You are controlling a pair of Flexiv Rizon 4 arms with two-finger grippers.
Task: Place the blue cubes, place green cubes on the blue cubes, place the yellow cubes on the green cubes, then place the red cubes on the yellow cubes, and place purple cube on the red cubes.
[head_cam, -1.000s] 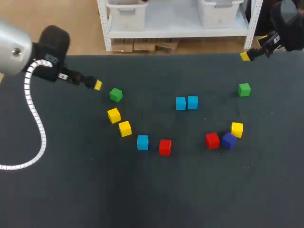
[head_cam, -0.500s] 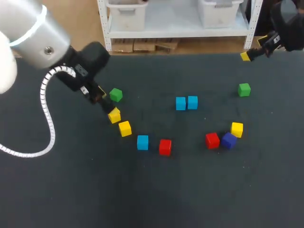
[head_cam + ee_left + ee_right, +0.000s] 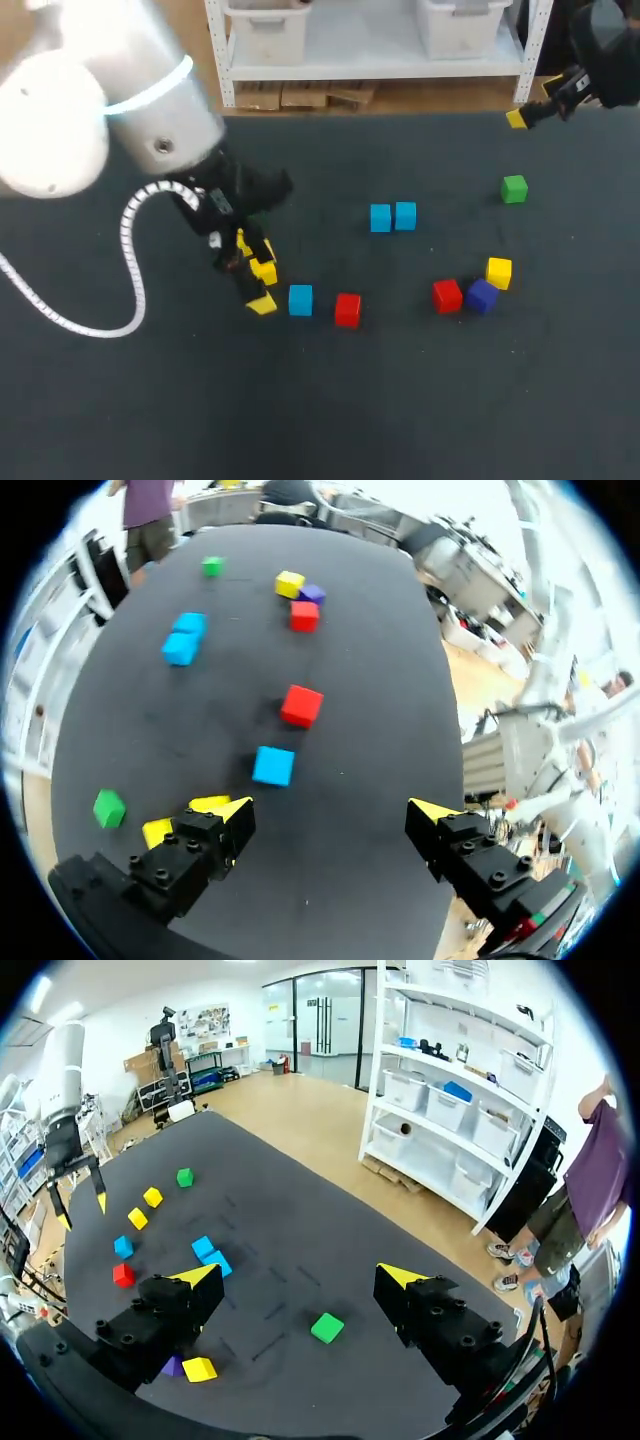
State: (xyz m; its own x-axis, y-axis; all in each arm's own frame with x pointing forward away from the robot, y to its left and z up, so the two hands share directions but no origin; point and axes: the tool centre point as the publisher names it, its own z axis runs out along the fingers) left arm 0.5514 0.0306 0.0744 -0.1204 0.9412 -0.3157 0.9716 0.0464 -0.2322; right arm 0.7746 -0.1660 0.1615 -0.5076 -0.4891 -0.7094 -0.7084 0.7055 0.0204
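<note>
Now: both hands spread wide, nothing held

Your left hand (image 3: 330, 815) hangs wide open and empty over the desk (image 3: 400, 400), with a lone blue cube (image 3: 273, 766) just ahead of it. Your right hand (image 3: 300, 1278) is equally wide and empty, a green cube (image 3: 327, 1327) ahead of it. In the head view your left arm (image 3: 150, 110) hides the other green cube (image 3: 109, 807) and partly covers two yellow cubes (image 3: 157, 830).

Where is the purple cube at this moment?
In the head view the purple cube sits right of centre, close against a red cube on its inner side, with a yellow cube just behind it.
</note>
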